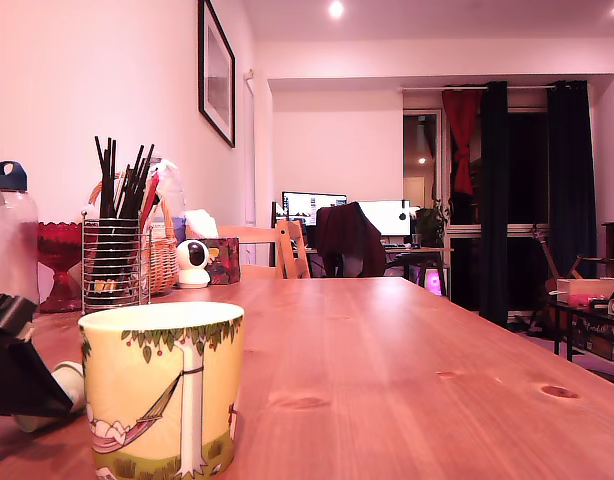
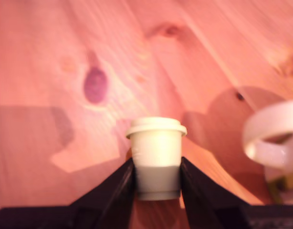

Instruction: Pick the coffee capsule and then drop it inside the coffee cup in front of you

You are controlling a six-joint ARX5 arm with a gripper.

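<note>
Tool (image 2: pixel 157 183) clamped on coffee capsule (image 2: pixel 157 157), beside coffee cup (image 1: pixel 163 388)

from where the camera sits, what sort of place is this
Most likely a home living and dining room. A wooden table stands before a desk with monitors, dark curtains cover the window, and a framed picture hangs on the wall.

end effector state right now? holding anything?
End effector: closed on the coffee capsule, one finger against each side of its narrow end, just above the wooden table; the coffee cup sits alongside.
</note>
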